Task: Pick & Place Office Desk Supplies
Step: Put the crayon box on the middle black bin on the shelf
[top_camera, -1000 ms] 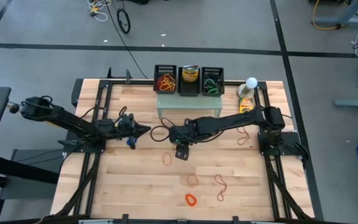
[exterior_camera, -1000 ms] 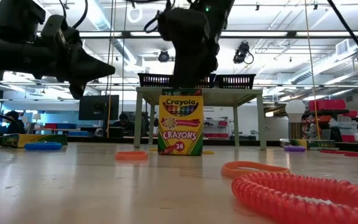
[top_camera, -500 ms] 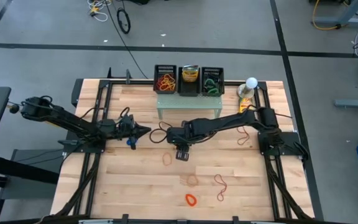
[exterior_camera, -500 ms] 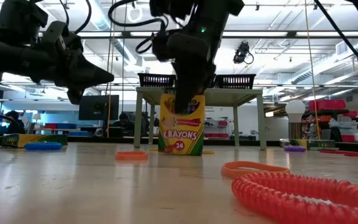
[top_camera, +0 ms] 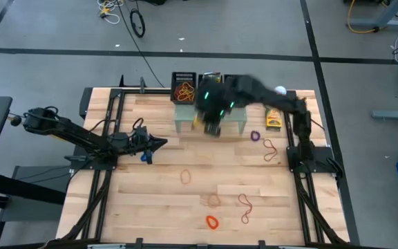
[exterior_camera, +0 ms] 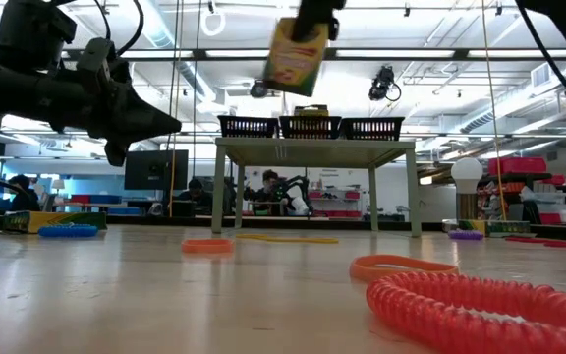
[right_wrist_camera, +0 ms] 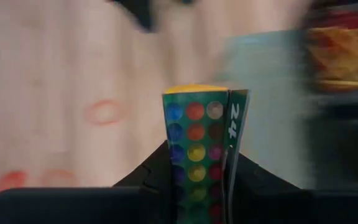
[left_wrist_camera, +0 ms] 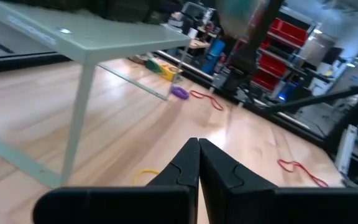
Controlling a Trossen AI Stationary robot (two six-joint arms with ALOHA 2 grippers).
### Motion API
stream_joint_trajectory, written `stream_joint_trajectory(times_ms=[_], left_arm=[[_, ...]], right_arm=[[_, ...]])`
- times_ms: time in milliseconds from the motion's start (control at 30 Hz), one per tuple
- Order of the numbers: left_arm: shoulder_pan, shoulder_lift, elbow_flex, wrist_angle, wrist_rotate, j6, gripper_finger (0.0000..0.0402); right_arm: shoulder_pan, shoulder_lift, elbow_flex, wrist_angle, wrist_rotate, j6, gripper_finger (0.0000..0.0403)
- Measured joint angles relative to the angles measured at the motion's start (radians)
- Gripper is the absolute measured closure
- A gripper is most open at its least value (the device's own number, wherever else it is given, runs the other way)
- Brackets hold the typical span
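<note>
A yellow-and-green crayon box (exterior_camera: 296,54) hangs high in the air with my right gripper (top_camera: 211,119) shut on it, over the pale green stand (top_camera: 185,123) in front of three black bins (top_camera: 184,88). The wrist view shows the box's dotted face (right_wrist_camera: 196,146) between the fingers. My left gripper (top_camera: 163,144) hovers shut above the table's left middle, holding nothing. Rubber-band loops lie on the wood: orange (top_camera: 186,177), red-orange (top_camera: 213,222), red (top_camera: 244,204), purple (top_camera: 255,136). A second box (top_camera: 273,119) lies at the far right. My right gripper pinches the crayon box between its two fingers (right_wrist_camera: 157,171), one on each opposite side near its upper end (exterior_camera: 308,22). The fingers come from above, pointing down. The box hangs below them, tilted, lifted well clear of table and stand.
The bins hold red, yellow and green bands. A white ball-topped object (top_camera: 280,90) stands at the far right corner. A coiled red band (exterior_camera: 480,305) and an orange band (exterior_camera: 401,265) lie close to the low camera. People sit in the room beyond.
My right gripper has shut on the crayon box, which stood upright mid-table, then lifted it high and carried it quickly toward the far edge, over the stand. The box is now tilted and clear of the table.
</note>
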Motion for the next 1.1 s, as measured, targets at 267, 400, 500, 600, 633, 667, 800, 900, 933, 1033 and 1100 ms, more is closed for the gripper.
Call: stream_joint_trajectory(times_ms=[267, 400, 500, 600, 633, 667, 800, 900, 933, 1033, 1100], left_arm=[[-0.001, 0.001, 0.0, -0.015, -0.082, -0.067, 0.0392], [-0.001, 0.001, 0.0, -0.022, -0.093, -0.082, 0.0392], [-0.001, 0.001, 0.0, -0.025, -0.093, -0.09, 0.0392], [-0.002, 0.001, 0.0, -0.034, -0.085, -0.1, 0.0392], [-0.002, 0.001, 0.0, -0.033, -0.076, -0.105, 0.0392], [-0.002, 0.001, 0.0, -0.034, -0.07, -0.109, 0.0392], [-0.003, 0.001, 0.0, -0.034, -0.063, -0.118, 0.0392], [-0.002, 0.001, 0.0, -0.034, -0.065, -0.118, 0.0392], [-0.002, 0.001, 0.0, -0.034, -0.064, -0.118, 0.0392], [-0.002, 0.001, 0.0, -0.035, -0.065, -0.117, 0.0392], [-0.002, 0.001, 0.0, -0.035, -0.065, -0.117, 0.0392]], right_arm=[[-0.222, -0.044, -0.039, 0.019, 0.101, -0.307, 0.0314], [-0.278, -0.047, -0.038, 0.064, 0.104, -0.356, 0.0307], [-0.303, -0.049, -0.038, 0.065, 0.104, -0.358, 0.0311], [-0.301, -0.049, -0.038, 0.081, 0.106, -0.352, 0.0311], [-0.298, -0.049, -0.038, 0.087, 0.104, -0.351, 0.031], [-0.295, -0.049, -0.038, 0.084, 0.104, -0.351, 0.031], [-0.287, -0.049, -0.038, 0.102, 0.157, -0.35, 0.0311], [-0.289, -0.044, -0.038, 0.157, 0.214, -0.354, 0.0312], [-0.29, -0.041, -0.038, 0.174, 0.237, -0.361, 0.0312], [-0.299, -0.017, -0.038, 0.178, 0.247, -0.4, 0.0312], [-0.3, 0.001, -0.04, 0.151, 0.237, -0.407, 0.0312]])
